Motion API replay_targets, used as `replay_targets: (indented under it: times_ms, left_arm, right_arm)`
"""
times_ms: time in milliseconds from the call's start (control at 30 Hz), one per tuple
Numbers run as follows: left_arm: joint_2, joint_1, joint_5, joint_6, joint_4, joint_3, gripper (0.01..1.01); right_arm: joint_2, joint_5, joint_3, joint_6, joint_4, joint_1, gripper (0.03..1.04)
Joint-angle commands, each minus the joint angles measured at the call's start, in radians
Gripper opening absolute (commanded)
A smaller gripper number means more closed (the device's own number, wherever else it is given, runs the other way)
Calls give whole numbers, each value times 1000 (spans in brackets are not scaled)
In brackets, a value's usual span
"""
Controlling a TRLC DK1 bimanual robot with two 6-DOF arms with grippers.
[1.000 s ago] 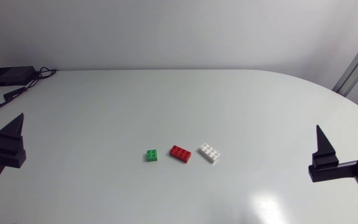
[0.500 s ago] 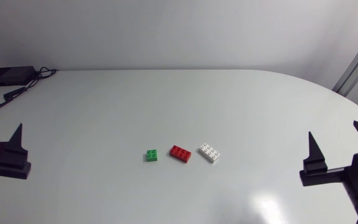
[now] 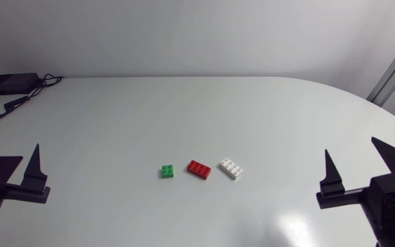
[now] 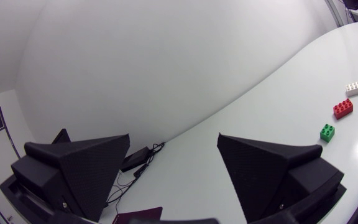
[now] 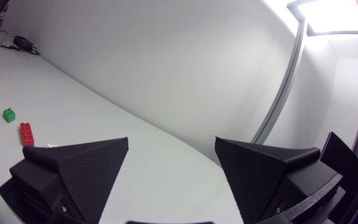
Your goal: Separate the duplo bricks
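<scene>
- White tabletop (image 3: 204, 110) fills the head view, with a pale wall behind it; a black box with cables (image 3: 9, 84) sits at its 10 o'clock corner.
- Three duplo bricks lie in a row a little toward 6 o'clock from the table's middle. The green brick (image 3: 166, 171) is at 9 o'clock of the red brick (image 3: 199, 169), and the white brick (image 3: 231, 169) is at 3 o'clock of it.
- Narrow strips of table show between neighbours, so none is stacked on or touching another.
- None of the three has shifted over the last second.
- What has changed is the arms. The left gripper (image 3: 7, 147) at 8 o'clock and the right gripper (image 3: 355, 149) at 4 o'clock have each edged inward and toward 6 o'clock.
- Only one finger of the left gripper showed before. Now both wedges show, and both wrist views confirm the jaws stand wide apart with nothing between them.
- Both grippers are well apart from the bricks.
- My reading is that the bricks already lie separate, so the arms seem to be readying themselves or settling, not mid-grasp.
</scene>
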Motion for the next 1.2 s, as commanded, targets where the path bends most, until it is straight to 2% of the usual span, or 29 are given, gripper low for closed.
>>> replay_targets:
  times_ms: [0, 167, 333, 467, 800, 900, 933, 1000, 1033, 1167]
  left_arm:
    - [13, 2, -1, -25, 22, -25, 982]
    - [70, 19, -1, -51, 53, -66, 982]
    - [27, 13, 0, -26, 85, -143, 982]
    - [26, 13, 2, -28, 104, -149, 982]
    - [50, 9, 3, -55, 87, -143, 982]
    - [10, -8, 11, -78, 11, -132, 982]
    - [1, -10, 14, -81, 5, -131, 982]
    - [-19, -1, 19, -98, 2, -131, 982]
    - [-22, 4, 19, -106, 2, -131, 982]
    - [-24, 29, 19, -80, 1, -131, 982]
  right_arm:
    - [-10, 3, -48, -5, 32, 17, 1002]
    - [-9, 3, -91, -3, 69, 38, 1002]
    - [-7, 1, -96, 2, 59, 52, 1002]
    - [-7, 0, -96, 15, 57, 56, 1002]
    - [-6, 0, -96, 15, 55, 47, 1002]
    - [-6, 0, -96, 15, 54, 47, 1002]
    - [-6, -5, -96, 28, 54, 35, 1002]
    - [-7, -42, -96, 166, 54, -77, 1002]
    - [-7, -63, -96, 230, 52, -103, 1002]
    - [-9, -102, -96, 285, 46, -146, 1002]
